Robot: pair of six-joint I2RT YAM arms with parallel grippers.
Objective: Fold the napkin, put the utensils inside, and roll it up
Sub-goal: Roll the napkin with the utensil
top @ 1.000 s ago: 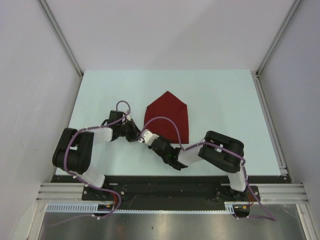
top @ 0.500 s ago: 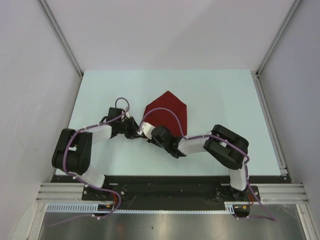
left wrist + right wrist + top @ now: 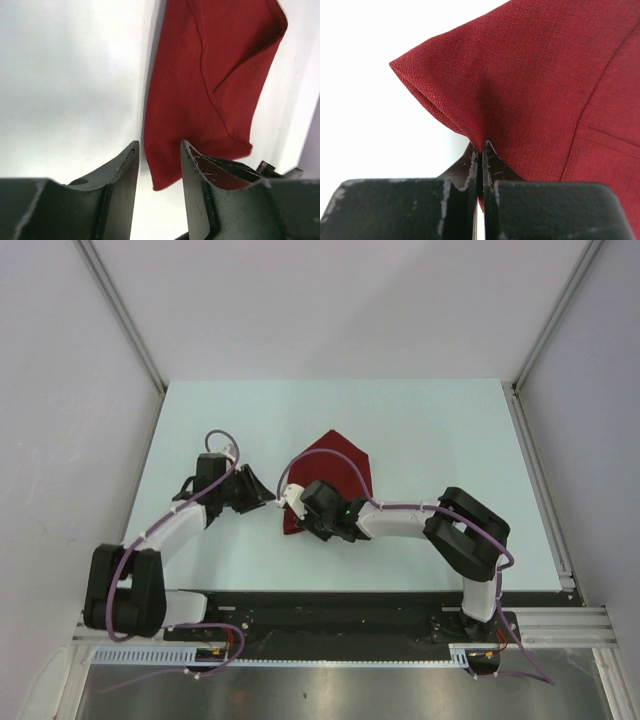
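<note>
**Right gripper (image 3: 481, 148) pinches the dark red plain cloth napkin (image 3: 535, 85); left gripper (image 3: 157, 152) waits open beside it**

The black fingers of the right gripper are pressed together with a fold of the napkin caught between them, at its near-left corner. The cloth bulges up and away from that pinch, so the corner looks lifted off the pale, flat table (image 3: 440, 440).

The left gripper holds nothing. Its jaws stand apart with bare table and the napkin's near corner showing through the gap, and it does not touch the cloth.

From above, the napkin (image 3: 340, 455) lies mid-table, already doubled into a pointed shape. Its long axis runs from the held near corner away to a tip on the far side. It lies ahead and to the right of the left gripper (image 3: 256, 496), just beside it. The right gripper (image 3: 294, 504) is the nearer one (it is already on the cloth), so the next fold probably falls to it, carried across that long axis.

No utensils show in any view.
</note>
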